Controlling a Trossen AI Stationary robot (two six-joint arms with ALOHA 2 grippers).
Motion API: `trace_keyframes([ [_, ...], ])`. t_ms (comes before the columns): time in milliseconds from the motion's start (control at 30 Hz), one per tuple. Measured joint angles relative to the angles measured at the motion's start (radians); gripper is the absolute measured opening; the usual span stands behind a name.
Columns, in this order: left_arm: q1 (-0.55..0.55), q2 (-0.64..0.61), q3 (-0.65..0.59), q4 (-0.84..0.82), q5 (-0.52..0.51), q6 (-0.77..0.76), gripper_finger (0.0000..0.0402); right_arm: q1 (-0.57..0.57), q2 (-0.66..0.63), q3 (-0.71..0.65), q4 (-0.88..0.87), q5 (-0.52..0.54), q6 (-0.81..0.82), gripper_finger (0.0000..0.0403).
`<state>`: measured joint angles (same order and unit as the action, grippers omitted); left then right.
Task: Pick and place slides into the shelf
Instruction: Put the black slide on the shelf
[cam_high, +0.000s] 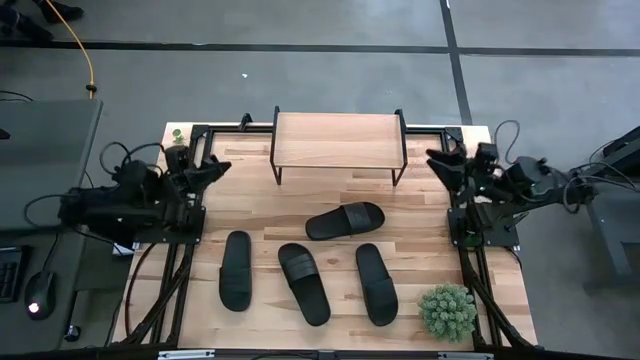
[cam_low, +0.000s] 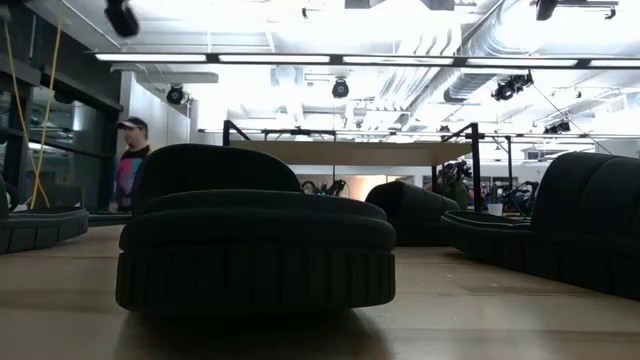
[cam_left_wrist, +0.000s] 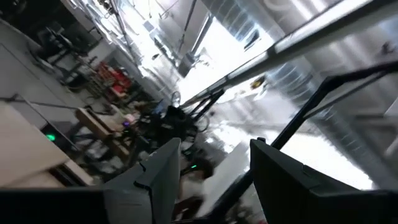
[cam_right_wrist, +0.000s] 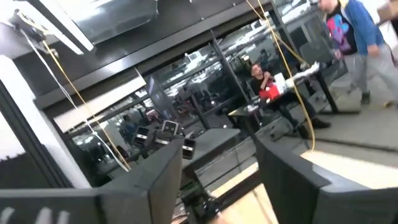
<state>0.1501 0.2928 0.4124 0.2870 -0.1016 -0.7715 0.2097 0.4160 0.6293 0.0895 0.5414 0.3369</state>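
Four black slides lie sole-down on the wooden table in the high view: one (cam_high: 236, 270) at the left, one (cam_high: 303, 283) in the middle, one (cam_high: 376, 283) at the right, and one (cam_high: 345, 220) lying crosswise behind them. The shelf (cam_high: 338, 140) stands on its thin black legs at the table's far edge, its wooden top bare. In the low view the nearest slide (cam_low: 255, 235) fills the foreground, with the shelf (cam_low: 340, 150) behind it. My left gripper (cam_high: 213, 166) (cam_left_wrist: 211, 146) hangs open by the table's left edge. My right gripper (cam_high: 438, 161) (cam_right_wrist: 217, 146) hangs open by the right edge. Neither is near a slide.
A small green potted plant (cam_high: 447, 311) stands at the table's near right corner, close to the right slide. Black arm frames run along both side edges of the table. A person (cam_low: 128, 165) walks in the room beyond the table. Bare wood lies between the slides and the shelf.
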Motion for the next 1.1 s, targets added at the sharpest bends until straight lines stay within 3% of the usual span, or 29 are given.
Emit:
trace_keyframes([
  [233, 0.0, 0.249, 0.292, -0.185, 0.012, 0.118, 0.0177, 0.0, 0.072, 0.181, -0.097, -0.003, -0.158, 0.0229],
  [533, 0.0, 0.45, 0.548, -0.294, 0.094, 0.169, 0.0177, 0.0, 0.236, 0.426, -0.393, -0.048, -0.184, 0.0229],
  [900, 0.0, 0.521, 0.617, -0.308, 0.049, 0.191, 0.0177, 0.008, 0.502, 0.81, -0.833, -0.211, -0.158, 0.0229],
  [1100, 0.0, 0.521, 0.617, -0.312, 0.009, 0.186, 0.0177, 0.086, 0.65, 0.993, -1.094, -0.225, -0.133, 0.0229],
])
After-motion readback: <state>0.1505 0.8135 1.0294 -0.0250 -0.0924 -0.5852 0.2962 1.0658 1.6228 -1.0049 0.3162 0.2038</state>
